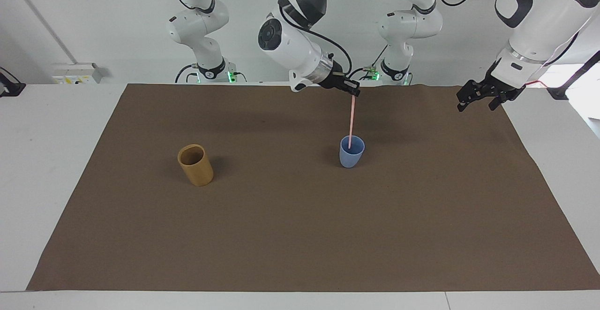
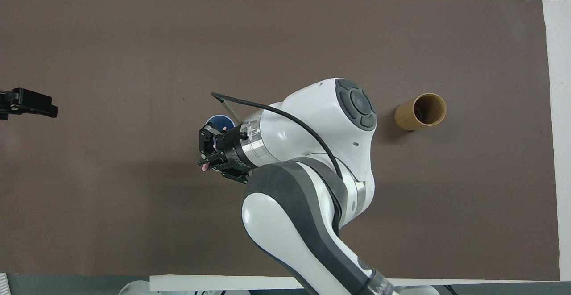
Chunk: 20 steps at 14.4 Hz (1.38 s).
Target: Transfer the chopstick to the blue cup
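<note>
A: What is hidden or cut off?

B: In the overhead view the right arm's white and grey bulk covers much of the brown mat (image 2: 89, 205). Of the blue cup (image 2: 217, 120) only a sliver of rim shows there, and of the chopstick (image 2: 203, 168) only its pink top end, poking out under the right gripper (image 2: 206, 164). The left gripper (image 2: 27, 103) comes in from the frame's edge, its arm out of sight.

A: Going across the facing view, what comes first?

B: The tan cup (image 1: 195, 164), upright on the mat (image 1: 300, 235) toward the right arm's end, well apart from everything else.

A: Then the right arm?

B: It reaches in from its base, wrist tilted down and sideways, with the right gripper (image 1: 353, 92) up in the air over the mat, clenched on the top end of the chopstick (image 1: 351, 120).

A: How does the chopstick look?

B: Thin, straight, pale pink, close to upright with a slight lean. Its lower end is inside the blue cup (image 1: 351, 151), a small light blue tapered cup standing upright near the mat's middle.

A: And the left arm?

B: It waits. The left gripper (image 1: 483, 96) hangs over the mat's edge at the left arm's end, fingers spread and holding nothing.
</note>
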Motion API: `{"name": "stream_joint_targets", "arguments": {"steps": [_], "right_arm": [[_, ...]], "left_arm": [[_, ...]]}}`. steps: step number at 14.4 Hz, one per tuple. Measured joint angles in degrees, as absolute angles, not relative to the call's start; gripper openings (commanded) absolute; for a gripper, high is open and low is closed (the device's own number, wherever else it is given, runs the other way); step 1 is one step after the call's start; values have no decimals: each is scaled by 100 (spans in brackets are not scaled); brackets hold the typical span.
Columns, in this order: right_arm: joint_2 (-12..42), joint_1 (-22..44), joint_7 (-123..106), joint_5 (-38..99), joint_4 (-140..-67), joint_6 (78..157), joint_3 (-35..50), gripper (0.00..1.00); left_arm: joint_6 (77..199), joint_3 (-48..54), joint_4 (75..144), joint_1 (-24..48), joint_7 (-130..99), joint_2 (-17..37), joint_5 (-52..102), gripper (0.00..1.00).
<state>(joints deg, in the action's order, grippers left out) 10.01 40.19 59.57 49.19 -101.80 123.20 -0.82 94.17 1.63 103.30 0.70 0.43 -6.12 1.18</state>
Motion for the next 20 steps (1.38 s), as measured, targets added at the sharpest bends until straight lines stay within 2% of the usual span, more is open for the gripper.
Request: {"name": "stream_joint_targets", "arguments": {"steps": [1,2,3,4,5,8,11,14,17,20], "right_arm": [[1025,4036,5957,4921,-10208,12389,-81,13],[1045,4063,5957,4922,-10216,12420,-80,36],[1055,4090,5957,4923,-10216,12445,-79,43],[1056,4101,5957,4923,-10216,12471,-77,65],[1056,4099,5957,4923,-10213,12483,-81,100],[1055,4090,5928,4923,-10145,12485,-101,100],[1048,3874,5778,4611,-9782,12239,-159,100],[834,3005,4757,3119,-9302,11284,-210,100],[424,1803,3062,2194,-9259,10311,-252,100],[323,871,1598,1306,-9259,9980,-276,100]], "left_arm": [[9380,146,10327,56,37,-612,118,100],[9363,125,10324,42,37,-612,118,100],[9358,102,10324,38,37,-612,118,100],[9358,89,10321,37,37,-612,118,100],[9359,82,10314,37,38,-612,118,100],[9382,55,10229,-2,201,-607,118,100],[9367,54,9974,-45,252,-516,118,100],[9333,54,9800,-49,252,-384,118,100],[9138,52,9641,-52,252,-275,112,100],[8867,45,9618,-75,101,-224,98,100]]}}
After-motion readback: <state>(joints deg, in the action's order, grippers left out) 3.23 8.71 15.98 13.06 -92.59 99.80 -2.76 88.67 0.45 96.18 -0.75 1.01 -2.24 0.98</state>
